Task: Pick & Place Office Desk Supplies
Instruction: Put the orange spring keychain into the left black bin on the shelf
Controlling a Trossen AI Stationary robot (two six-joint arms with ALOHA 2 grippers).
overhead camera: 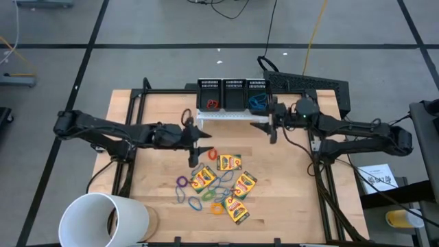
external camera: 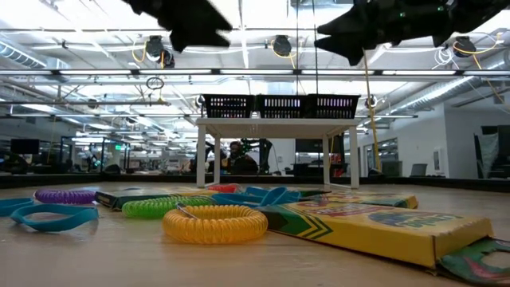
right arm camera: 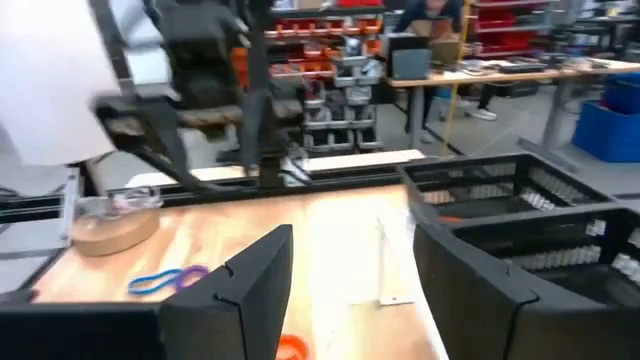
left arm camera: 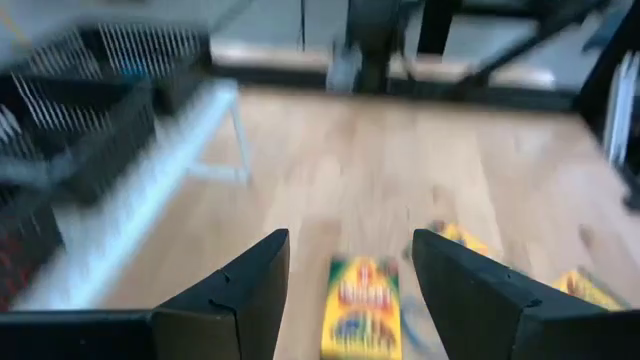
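Several yellow-and-green crayon boxes (overhead camera: 229,162) (overhead camera: 235,209) lie flat on the wooden table, with rubber-band loops among them: purple (overhead camera: 182,182), green (overhead camera: 195,204), orange (overhead camera: 217,208). My left gripper (overhead camera: 201,146) hovers open above the table, just left of the pile. In its wrist view one crayon box (left arm camera: 362,305) shows on the table between its fingers (left arm camera: 350,240), untouched. My right gripper (overhead camera: 269,124) stands open and level in front of the mesh bins, with nothing between its fingers (right arm camera: 352,230).
Three black mesh bins (overhead camera: 233,95) stand on a white rack (overhead camera: 226,115) at the far edge; the left one holds red bands (overhead camera: 212,104), the right one blue bands (overhead camera: 257,103). A large white cup (overhead camera: 103,218) lies at the near left corner.
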